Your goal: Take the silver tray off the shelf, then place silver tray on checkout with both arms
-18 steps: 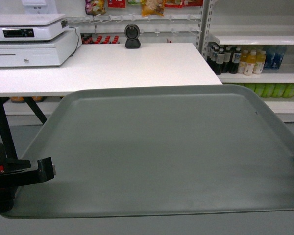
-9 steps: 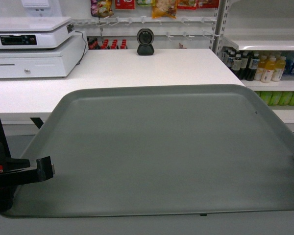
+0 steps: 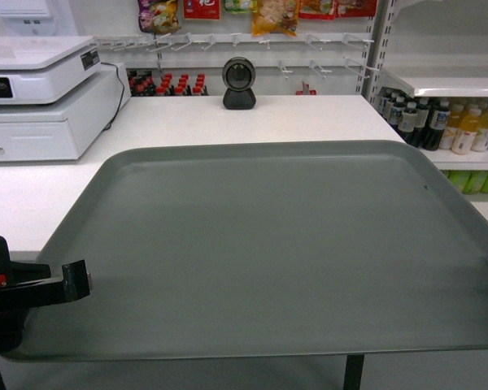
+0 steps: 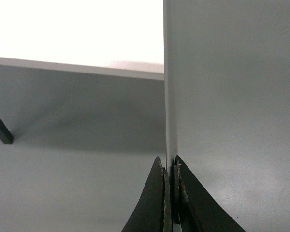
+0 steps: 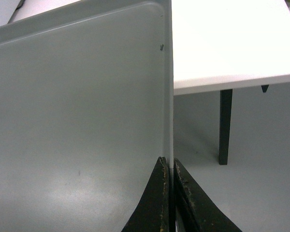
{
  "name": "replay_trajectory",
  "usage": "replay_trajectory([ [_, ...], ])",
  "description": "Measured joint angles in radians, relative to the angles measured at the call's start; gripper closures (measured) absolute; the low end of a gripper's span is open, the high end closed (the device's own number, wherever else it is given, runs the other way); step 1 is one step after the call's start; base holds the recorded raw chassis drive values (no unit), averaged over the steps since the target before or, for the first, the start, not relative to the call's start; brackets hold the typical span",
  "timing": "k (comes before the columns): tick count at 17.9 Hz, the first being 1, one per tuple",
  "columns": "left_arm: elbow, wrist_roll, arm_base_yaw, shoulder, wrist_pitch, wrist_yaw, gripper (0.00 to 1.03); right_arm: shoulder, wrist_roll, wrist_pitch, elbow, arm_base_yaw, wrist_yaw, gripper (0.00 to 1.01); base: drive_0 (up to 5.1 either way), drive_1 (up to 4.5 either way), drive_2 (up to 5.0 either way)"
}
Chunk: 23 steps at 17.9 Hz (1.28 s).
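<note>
Tray: silver tray point(image 3: 268, 244) is held level in the air, its far edge out over the near edge of the checkout point(image 3: 187, 122), its near part off the counter.
Left gripper point(image 4: 170, 174): jaws pinched shut on the tray's left rim, near its near corner.
Right gripper point(image 5: 169, 171): jaws closed on the right rim, opposite the left one.
Key relation: tray's long axis runs left to right between the grippers; open counter lies straight ahead, toward the scanner point(image 3: 239, 83).
Register point(image 3: 41, 97): far left on the checkout, beside the tray's path.
Judgement: both arms should carry forward together, then lower evenly.
</note>
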Motion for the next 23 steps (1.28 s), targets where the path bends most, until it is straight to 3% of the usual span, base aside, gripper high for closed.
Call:
replay_trajectory([
  [23, 0.000, 0.000, 0.000, -0.001, 0.000, -0.001, 1.00, 0.000, 0.000, 0.000, 0.000, 0.000, 0.000, 0.98, 0.0, 4.28, -4.4],
])
